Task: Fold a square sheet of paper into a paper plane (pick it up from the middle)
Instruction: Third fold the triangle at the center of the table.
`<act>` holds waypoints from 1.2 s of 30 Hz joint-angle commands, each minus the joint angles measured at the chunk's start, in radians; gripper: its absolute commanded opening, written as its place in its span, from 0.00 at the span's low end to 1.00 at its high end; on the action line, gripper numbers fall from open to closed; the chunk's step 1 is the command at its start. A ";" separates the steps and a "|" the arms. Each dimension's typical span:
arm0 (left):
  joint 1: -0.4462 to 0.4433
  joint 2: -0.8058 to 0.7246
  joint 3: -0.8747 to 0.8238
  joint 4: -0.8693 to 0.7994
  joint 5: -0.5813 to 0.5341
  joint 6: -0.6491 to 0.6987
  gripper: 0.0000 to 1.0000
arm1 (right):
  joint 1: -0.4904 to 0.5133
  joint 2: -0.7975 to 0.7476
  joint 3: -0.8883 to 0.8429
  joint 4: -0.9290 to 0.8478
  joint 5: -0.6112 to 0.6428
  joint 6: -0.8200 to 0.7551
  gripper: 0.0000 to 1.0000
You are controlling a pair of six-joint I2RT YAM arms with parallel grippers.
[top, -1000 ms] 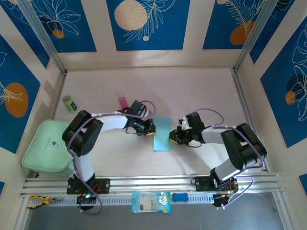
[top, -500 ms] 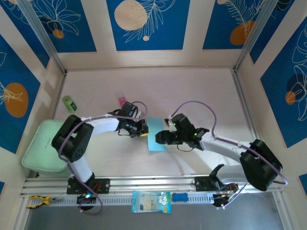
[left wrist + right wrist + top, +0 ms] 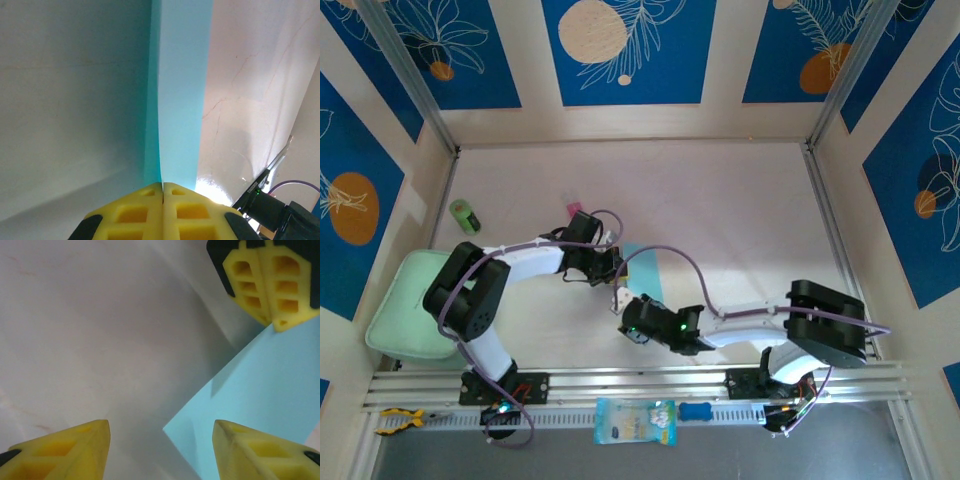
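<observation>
right pincer point(image 3: 160, 423) now leftward, nearer

Paper point(image 3: 648, 263) right of left tool point(image 3: 617, 276), behind right tool point(image 3: 623, 306)

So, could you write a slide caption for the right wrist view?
Open right gripper faces the blue paper sheet, its far edge pinched by the shut left gripper.

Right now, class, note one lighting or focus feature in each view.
Top external: even and sharp, a pale sheen on the table right of the sheet of paper. Left wrist: white glare on the table beside the shut left fingers; left half dim grey. Right wrist: the paper casts a soft shadow; the open right fingers look slightly blurred.
</observation>
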 commanded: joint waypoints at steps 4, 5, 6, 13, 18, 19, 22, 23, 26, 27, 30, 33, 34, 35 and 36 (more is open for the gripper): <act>0.010 -0.023 -0.011 0.013 0.024 -0.012 0.05 | 0.034 0.075 0.059 0.007 0.223 -0.059 0.57; 0.009 -0.022 -0.011 0.013 0.025 -0.011 0.05 | 0.038 0.089 0.064 -0.001 0.236 -0.059 0.57; 0.010 -0.022 -0.011 0.013 0.026 -0.011 0.05 | 0.044 0.103 0.069 -0.009 0.256 -0.059 0.57; 0.010 -0.018 -0.017 0.027 0.029 -0.022 0.05 | 0.081 0.139 0.061 0.019 0.327 -0.059 0.57; 0.011 -0.023 -0.020 0.027 0.027 -0.023 0.05 | 0.082 0.134 0.059 -0.026 0.372 -0.026 0.55; 0.010 -0.023 -0.020 0.028 0.026 -0.023 0.05 | 0.079 0.128 0.055 -0.028 0.374 -0.021 0.54; 0.011 -0.023 -0.023 0.030 0.025 -0.025 0.05 | 0.075 0.117 0.050 -0.039 0.396 -0.005 0.47; 0.011 -0.023 -0.022 0.030 0.024 -0.025 0.05 | 0.073 0.112 0.047 -0.038 0.393 -0.004 0.45; 0.010 -0.022 -0.022 0.031 0.026 -0.024 0.05 | 0.069 0.092 0.037 -0.028 0.375 0.007 0.42; 0.011 -0.022 -0.023 0.031 0.026 -0.025 0.05 | 0.069 0.083 0.029 -0.014 0.368 0.007 0.42; 0.010 -0.020 -0.023 0.032 0.025 -0.025 0.05 | 0.063 0.053 0.006 0.014 0.336 0.008 0.40; 0.011 -0.023 -0.023 0.032 0.025 -0.024 0.05 | 0.051 0.031 -0.003 0.018 0.313 0.010 0.34; 0.010 -0.024 -0.024 0.032 0.025 -0.025 0.05 | 0.048 0.027 -0.004 0.017 0.311 0.010 0.32; 0.009 -0.024 -0.023 0.031 0.025 -0.025 0.05 | 0.045 0.027 -0.004 0.015 0.310 0.010 0.30; 0.010 -0.023 -0.024 0.030 0.023 -0.025 0.05 | 0.042 0.027 -0.004 0.013 0.306 0.010 0.28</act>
